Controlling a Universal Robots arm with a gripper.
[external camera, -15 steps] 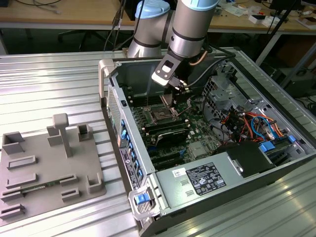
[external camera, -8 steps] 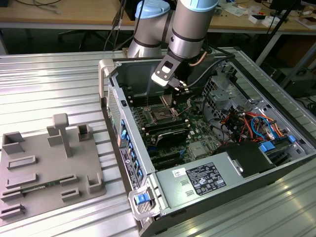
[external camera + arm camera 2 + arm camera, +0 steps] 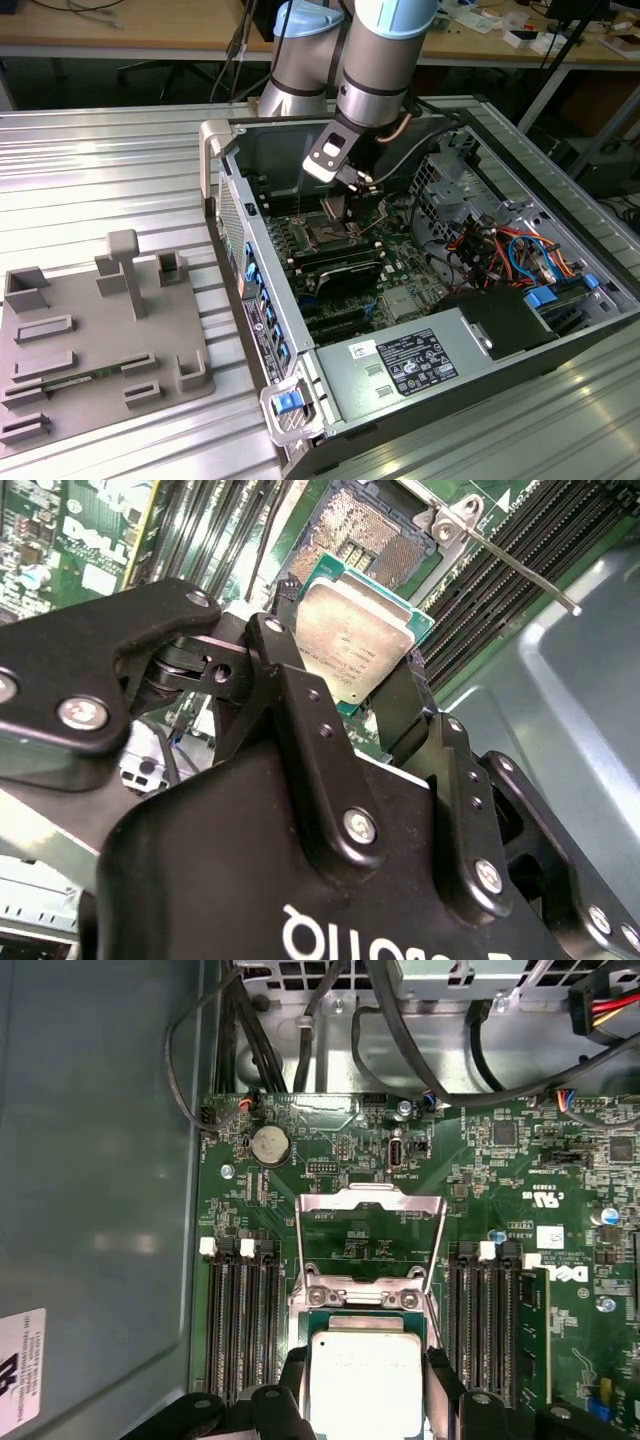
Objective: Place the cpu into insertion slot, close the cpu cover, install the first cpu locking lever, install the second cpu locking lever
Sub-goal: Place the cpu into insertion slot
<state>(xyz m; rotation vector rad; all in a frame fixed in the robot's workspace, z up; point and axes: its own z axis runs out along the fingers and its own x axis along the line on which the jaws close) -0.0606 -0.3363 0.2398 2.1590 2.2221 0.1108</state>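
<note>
second wrist view, hand (image 3: 345, 670) gripping cpu (image 3: 355, 640) by its edges, over bare socket (image 3: 365, 535), cpu cover (image 3: 370, 1198) raised

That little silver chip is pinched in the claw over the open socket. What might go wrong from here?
1. The gripper holds the cpu by its edges alone above the socket; a slip or a skewed descent might damage the socket's fine contacts.
2. The cpu cover stands raised just beyond the socket, so the fingers might knock it.
3. A thin lever juts up beside the socket and might catch.
</note>
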